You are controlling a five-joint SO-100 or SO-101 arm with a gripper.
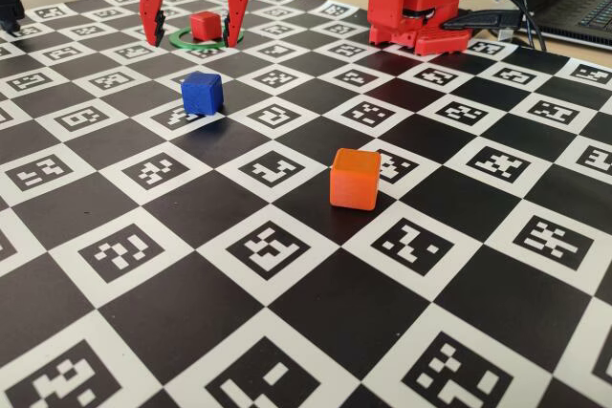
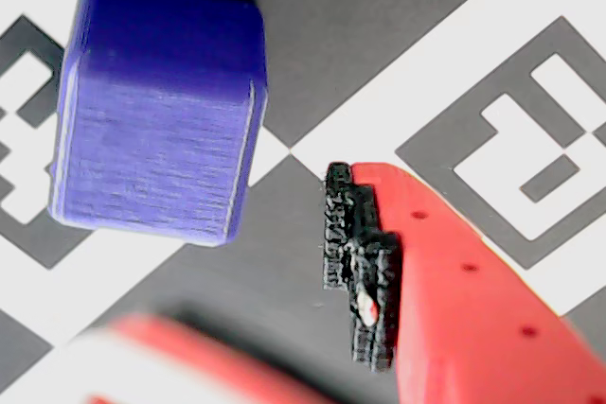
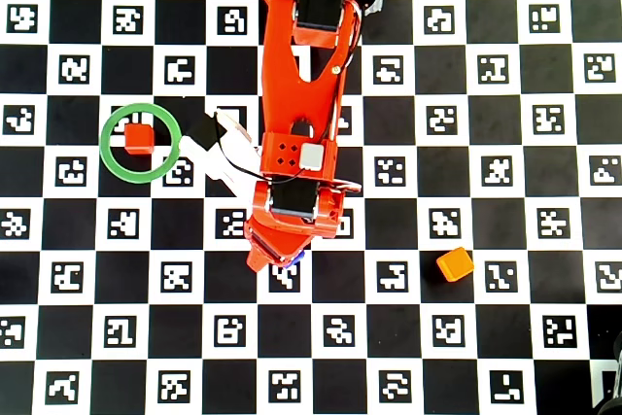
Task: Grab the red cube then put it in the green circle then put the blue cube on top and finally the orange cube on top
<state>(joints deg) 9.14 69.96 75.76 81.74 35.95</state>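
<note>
A red two-finger gripper (image 1: 191, 31) hangs over a black-and-white checkerboard mat (image 1: 316, 322) printed with square markers, its jaws spread wide and holding nothing. In the fixed view the two pointed fingers seem to straddle a small matte red plastic cube (image 1: 206, 25), which sits inside a thin flat green ring (image 1: 184, 42) near the far edge of the mat; the overhead view places that cube (image 3: 137, 137) roughly in the middle of the ring (image 3: 139, 145), clear of the rim. The wrist view shows a small deep blue plastic cube (image 2: 156, 111) resting on the mat just beside one red finger (image 2: 454, 281) with a black pad, not touching it. From overhead the blue cube is almost entirely hidden under the arm (image 3: 301, 94), though a sliver of blue appears to peek out at its lower end. A bright orange plastic cube (image 1: 355, 179) stands alone, well apart from the others, toward the camera in the fixed view.
</note>
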